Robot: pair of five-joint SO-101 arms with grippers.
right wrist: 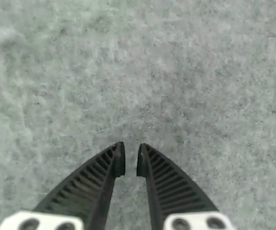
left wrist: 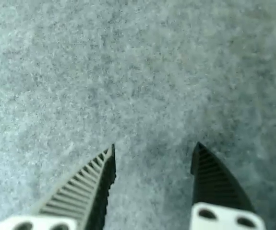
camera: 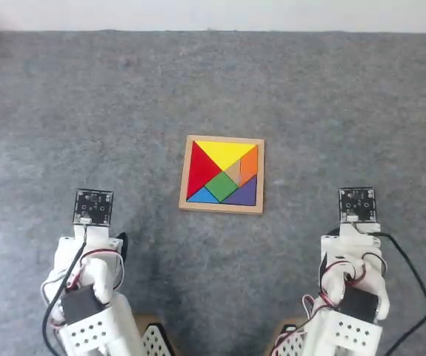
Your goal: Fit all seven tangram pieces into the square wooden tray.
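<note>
Seven pieces (camera: 222, 172) fill tray (camera: 221, 210); task looks done, nothing left. Over counter (camera: 124, 96), left tool (left wrist: 155, 145) open, right tool (right wrist: 130, 144) closed on nothing.

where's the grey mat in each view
high view: the grey mat covers the table, all around the wooden tray.
left wrist view: it lies beneath the open left gripper.
right wrist view: it lies beneath the shut right gripper.
shared landmark: its speckled grey pile, alike in all three.
</note>
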